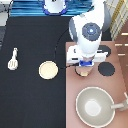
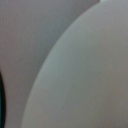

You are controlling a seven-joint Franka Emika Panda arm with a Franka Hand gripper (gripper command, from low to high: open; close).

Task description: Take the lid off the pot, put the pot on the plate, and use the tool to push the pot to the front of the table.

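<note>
Pot, small, round and pinkish-tan (image 1: 83,72), is sitting on the pinkish-brown stove counter (image 1: 75,85) in the exterior view, directly under the white arm's gripper (image 1: 84,64), so that only its lower edge is showing below the hand. Whether the pale lid is lying on it cannot be told, since the hand is covering the pot's top, and the gripper's state cannot be told either. Just beside the pot, toward the exterior view's right, a black round burner (image 1: 106,69) is lying flat on the counter. Below it, a large grey-beige sink basin with a faucet is resting near the exterior view's bottom. On the large black table (image 1: 30,100), the small flat tan plate (image 1: 48,69) is lying to the exterior view's left of the pot, apart from it, and the cream-white slotted spatula tool (image 1: 13,59) is lying well apart at the far left. In the wrist view, a pale rounded surface is filling most of the picture, too close to identify.
</note>
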